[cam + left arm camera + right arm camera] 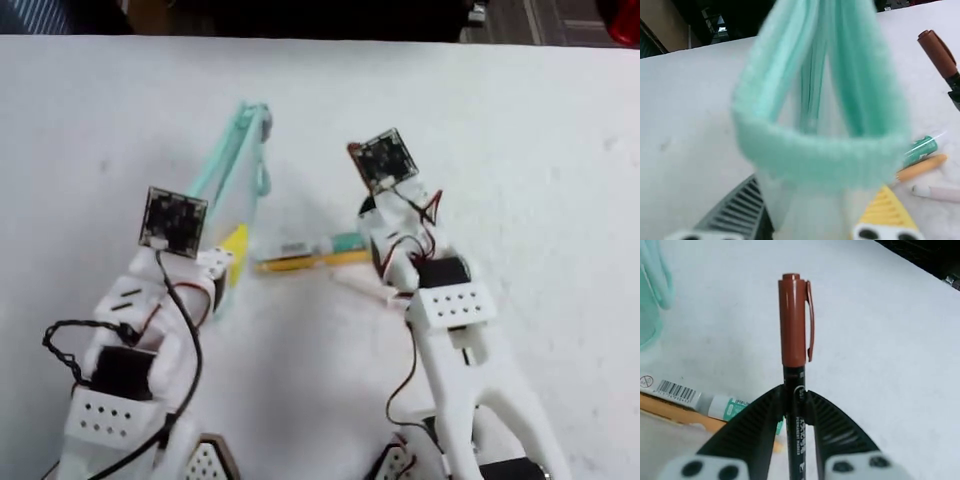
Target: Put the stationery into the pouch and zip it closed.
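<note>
Jaws of the right gripper (792, 401) are clamped on the dark barrel of a brown-capped marker (794, 320), whose cap is pointed away from the wrist over the white table (890, 340). The clear wall of the mint-edged pouch (815, 150) is grasped by the left gripper (810, 217), and its mouth is held open. Between the pouch and the right arm, a yellow pencil (310, 263) and a green-ended tube (312, 247) are laid side by side on the table, with a pale stick (940, 192) just beside them.

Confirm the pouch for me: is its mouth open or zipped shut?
Open. The left wrist view shows the pouch rim spread in a wide loop, its two zipper edges apart.
</note>
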{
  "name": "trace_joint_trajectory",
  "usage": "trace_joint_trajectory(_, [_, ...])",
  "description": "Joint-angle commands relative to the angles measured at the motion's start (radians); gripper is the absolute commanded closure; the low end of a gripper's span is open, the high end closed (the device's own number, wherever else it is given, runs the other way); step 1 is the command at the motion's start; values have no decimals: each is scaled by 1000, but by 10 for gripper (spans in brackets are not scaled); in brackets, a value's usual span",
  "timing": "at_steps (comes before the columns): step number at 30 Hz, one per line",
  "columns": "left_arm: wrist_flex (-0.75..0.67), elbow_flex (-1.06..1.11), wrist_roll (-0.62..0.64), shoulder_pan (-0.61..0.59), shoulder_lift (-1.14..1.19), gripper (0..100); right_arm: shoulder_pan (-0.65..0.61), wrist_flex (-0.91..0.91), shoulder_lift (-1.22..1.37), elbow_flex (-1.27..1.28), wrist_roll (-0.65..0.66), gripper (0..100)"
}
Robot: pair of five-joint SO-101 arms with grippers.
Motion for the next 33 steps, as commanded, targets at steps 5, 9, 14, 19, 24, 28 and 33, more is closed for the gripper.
trace_joint_trajectory(5, [14, -9, 8, 31, 18, 789, -24, -10, -35, -14, -9, 981])
trace_joint_trajectory(9, [15, -5, -26, 68, 18, 789, -65, 24, -71, -58, -9, 981])
trace_joint_trajectory(14, [14, -5, -34, 70, 18, 789, -122, 223, -223, -262, -9, 981])
trace_joint_trajectory(19, [14, -5, -34, 71, 18, 789, -285, 340, -318, -479, -9, 981])
trace_joint_trajectory(24, [15, -5, -34, 71, 18, 788, -458, 340, -298, -652, -18, 981])
trace_joint_trajectory(28, [15, -5, -34, 71, 18, 788, -483, 308, -242, -835, -224, 981])
trace_joint_trajectory(33, [14, -5, -34, 70, 18, 788, -481, 311, -131, -954, -532, 981])
